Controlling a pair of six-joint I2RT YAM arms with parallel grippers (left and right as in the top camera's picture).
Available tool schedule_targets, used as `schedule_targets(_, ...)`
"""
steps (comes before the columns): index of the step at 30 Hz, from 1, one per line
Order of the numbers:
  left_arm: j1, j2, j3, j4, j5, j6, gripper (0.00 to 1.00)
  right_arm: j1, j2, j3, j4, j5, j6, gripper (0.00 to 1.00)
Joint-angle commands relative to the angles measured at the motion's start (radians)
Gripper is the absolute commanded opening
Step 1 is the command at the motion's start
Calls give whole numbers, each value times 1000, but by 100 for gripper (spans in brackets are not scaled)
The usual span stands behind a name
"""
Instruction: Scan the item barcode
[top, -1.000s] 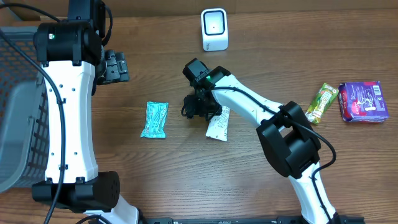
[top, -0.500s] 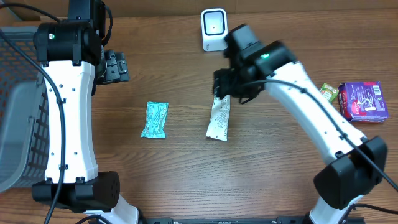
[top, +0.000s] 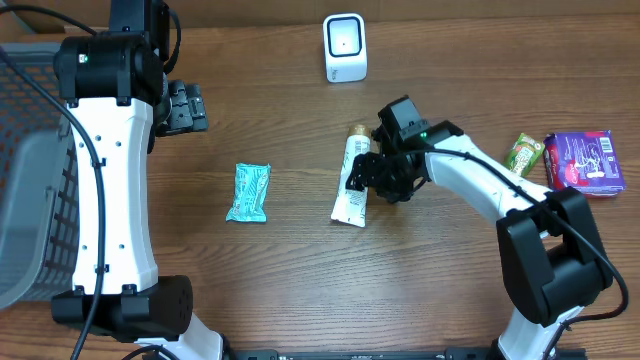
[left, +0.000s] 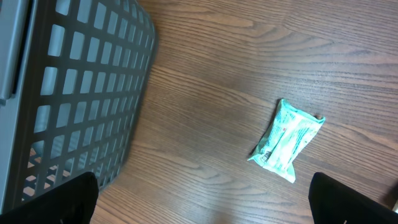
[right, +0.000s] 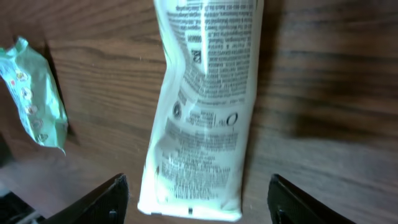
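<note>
The item, a white tube with small black print, lies flat on the wooden table, its cap end toward the white scanner at the back. My right gripper hovers at the tube's right side. In the right wrist view the white tube lies between the spread fingers without touching them; the right gripper is open. No barcode is legible in the blur. My left gripper stands open far left, and in its wrist view the left gripper holds nothing.
A teal packet lies left of the tube, also the teal packet in the left wrist view. A grey mesh basket fills the left edge. A green bar and a purple box sit at the far right.
The right arm swung from over the tube up toward the scanner, then came back down at the tube's right side. The tube stayed on the table. The left arm has not moved.
</note>
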Motion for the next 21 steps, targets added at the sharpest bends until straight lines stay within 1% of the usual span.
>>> schedule_targets(1,0,-15,15,2,-6,11,100,1,2,-51,68,-22,95,72)
schedule_targets(6,0,-15,15,2,-6,11,100,8,29,-113,176,-60,152,72)
schedule_targets(10,0,-15,15,2,-6,11,100,14,32,-138,228,-66,225,67)
schedule_targets(14,0,-15,15,2,-6,11,99,19,41,-154,257,-12,318,49)
schedule_targets(16,0,-15,15,2,-6,11,100,19,50,-160,271,-4,335,43)
schedule_targets(19,0,-15,15,2,-6,11,100,17,71,-160,294,-3,341,29)
schedule_targets(21,0,-15,15,2,-6,11,100,16,76,-160,316,-10,341,14)
